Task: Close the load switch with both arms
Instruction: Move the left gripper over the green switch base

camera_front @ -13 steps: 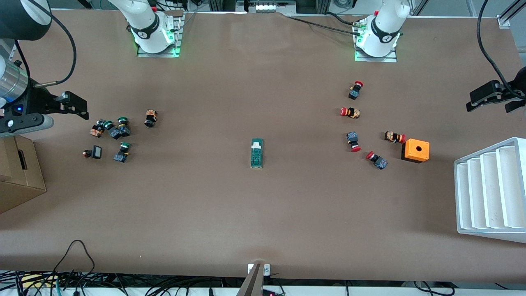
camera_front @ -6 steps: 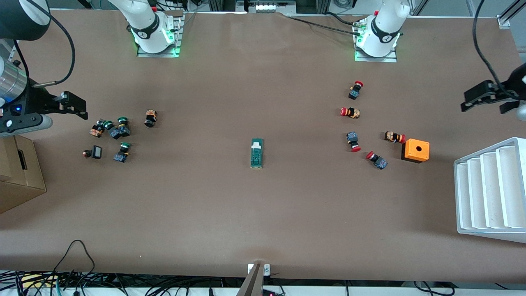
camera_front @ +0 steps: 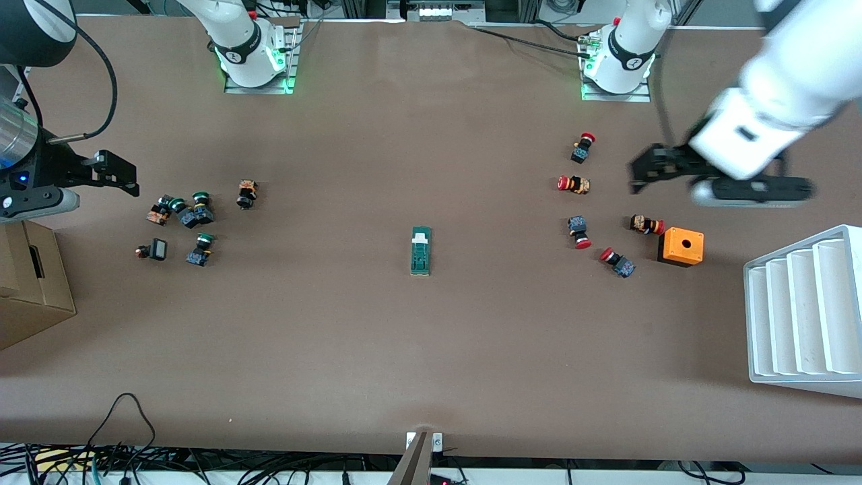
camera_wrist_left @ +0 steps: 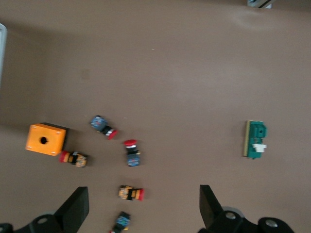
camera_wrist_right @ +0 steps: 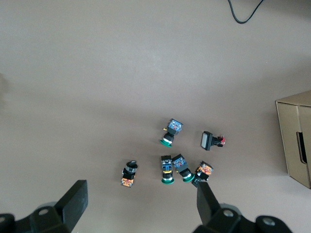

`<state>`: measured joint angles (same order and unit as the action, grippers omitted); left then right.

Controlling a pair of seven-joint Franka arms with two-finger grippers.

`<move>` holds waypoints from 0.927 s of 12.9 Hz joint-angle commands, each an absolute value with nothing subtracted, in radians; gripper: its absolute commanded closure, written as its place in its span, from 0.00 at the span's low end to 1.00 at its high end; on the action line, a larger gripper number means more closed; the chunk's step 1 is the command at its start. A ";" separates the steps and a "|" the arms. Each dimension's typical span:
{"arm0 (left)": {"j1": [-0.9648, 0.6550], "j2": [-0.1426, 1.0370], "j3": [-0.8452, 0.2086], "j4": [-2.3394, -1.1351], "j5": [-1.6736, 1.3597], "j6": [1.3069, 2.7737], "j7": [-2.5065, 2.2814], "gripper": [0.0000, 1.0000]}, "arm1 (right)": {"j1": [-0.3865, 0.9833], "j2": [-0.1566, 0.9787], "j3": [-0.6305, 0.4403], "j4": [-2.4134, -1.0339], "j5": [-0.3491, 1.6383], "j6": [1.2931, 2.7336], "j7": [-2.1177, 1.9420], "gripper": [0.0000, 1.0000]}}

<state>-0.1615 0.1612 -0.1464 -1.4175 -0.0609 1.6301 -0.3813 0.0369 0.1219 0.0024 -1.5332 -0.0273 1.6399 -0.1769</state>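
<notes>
Load switch (camera_front: 421, 250): lies flat at mid-tabletop (camera_front: 431, 350), white tab at the end farther from the front camera; nothing touches it, bare surface all round.

Red-capped push buttons (camera_front: 578, 184): five, scattered toward the left arm's end, well apart from the switch.

Orange box (camera_front: 681, 246): one round hole in its top, just beside one red button; contents cannot be told.

White rack (camera_front: 805, 313): ribbed, at the tabletop edge on the left arm's end; its channels hold nothing visible.

Green-capped buttons (camera_front: 195, 210): cluster with other small parts toward the right arm's end.

Cardboard box (camera_front: 30, 286): at that end's edge, slot in its side; inside not visible.

Left gripper (camera_front: 656, 168): in the air over the red buttons, fingers (camera_wrist_left: 75, 211) wide apart, holding nothing.

Right gripper (camera_front: 118, 174): over the tabletop beside the green cluster, fingers (camera_wrist_right: 74, 201) wide apart, holding nothing.
</notes>
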 commanded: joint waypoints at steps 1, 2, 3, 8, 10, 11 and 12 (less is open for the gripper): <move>-0.222 0.198 -0.153 -1.417 -0.046 1.684 -0.518 0.00 | 0.026 0.120 0.002 -1.522 -0.028 1.637 -0.187 0.01; -0.256 0.212 -0.161 -1.419 -0.028 1.710 -0.590 0.00 | 0.025 0.121 -0.005 -1.522 -0.028 1.640 -0.187 0.01; -0.277 0.228 -0.190 -1.427 -0.008 1.747 -0.659 0.00 | 0.025 0.120 -0.008 -1.522 -0.025 1.641 -0.187 0.01; -0.356 0.297 -0.316 -1.515 0.162 1.949 -1.006 0.00 | 0.028 0.121 -0.008 -1.522 -0.025 1.634 -0.178 0.01; -0.390 0.351 -0.368 -1.535 0.303 2.018 -1.168 0.00 | 0.025 0.126 -0.008 -1.522 -0.025 1.634 -0.187 0.01; -0.393 0.371 -0.402 -1.572 0.371 2.086 -1.254 0.00 | 0.023 0.124 -0.009 -1.522 -0.023 1.631 -0.196 0.01; -0.405 0.383 -0.416 -1.625 0.453 2.168 -1.343 0.00 | 0.020 0.121 -0.011 -1.522 -0.020 1.626 -0.196 0.01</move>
